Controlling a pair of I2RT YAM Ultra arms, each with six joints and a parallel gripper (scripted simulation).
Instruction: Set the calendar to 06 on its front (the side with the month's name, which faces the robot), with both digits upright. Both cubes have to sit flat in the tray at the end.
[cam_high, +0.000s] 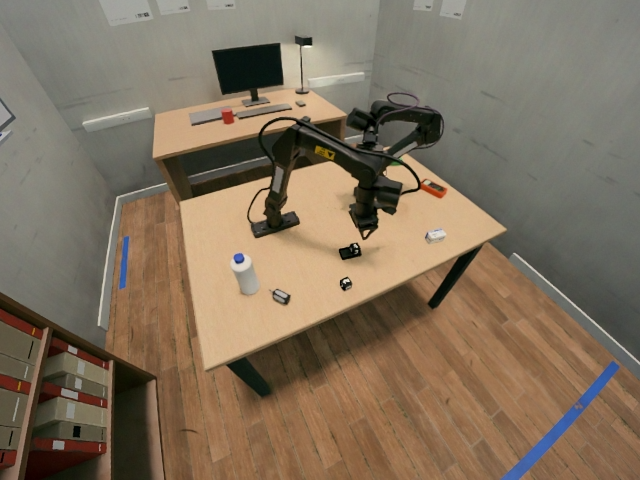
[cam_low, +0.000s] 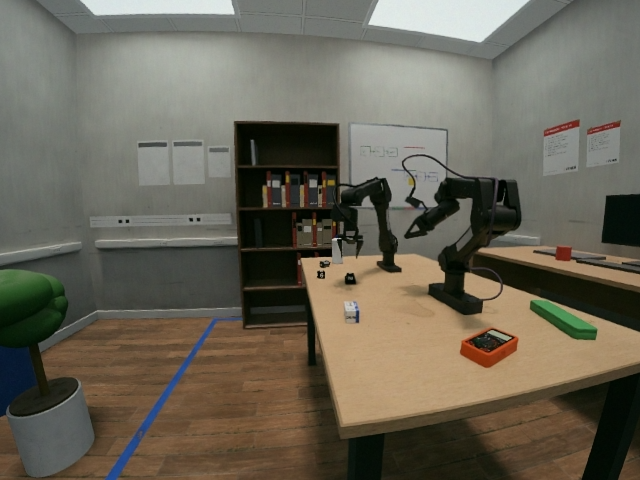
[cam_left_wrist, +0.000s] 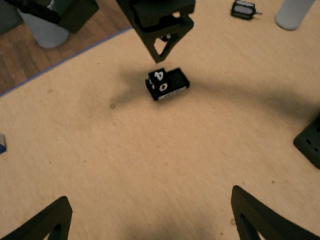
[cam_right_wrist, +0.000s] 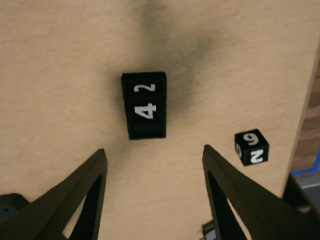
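The black tray (cam_high: 344, 253) (cam_left_wrist: 178, 80) (cam_right_wrist: 146, 135) holds one black cube (cam_high: 355, 249) (cam_low: 350, 277) (cam_left_wrist: 158, 82) (cam_right_wrist: 145, 102) in its left place as seen from the robot. This cube shows 0 on the front, 4 on top and 2 on its outer end. The other place is vacant. The loose cube (cam_high: 345, 283) (cam_low: 321, 274) (cam_right_wrist: 251, 146) lies near the far table edge; a 6 or 9 and a 2 show. My right gripper (cam_high: 366, 235) (cam_low: 351, 255) (cam_right_wrist: 154, 153) is open and empty above the tray. My left gripper (cam_low: 408, 235) (cam_left_wrist: 149, 199) is open, raised well away.
A white bottle (cam_high: 247, 276) and a small motor (cam_high: 280, 296) stand to one side of the loose cube. A white box (cam_high: 435, 236) (cam_low: 351, 312) lies on the tray's other side. An orange multimeter (cam_high: 433, 188) (cam_low: 488, 346) and a green bar (cam_low: 563, 319) lie farther off.
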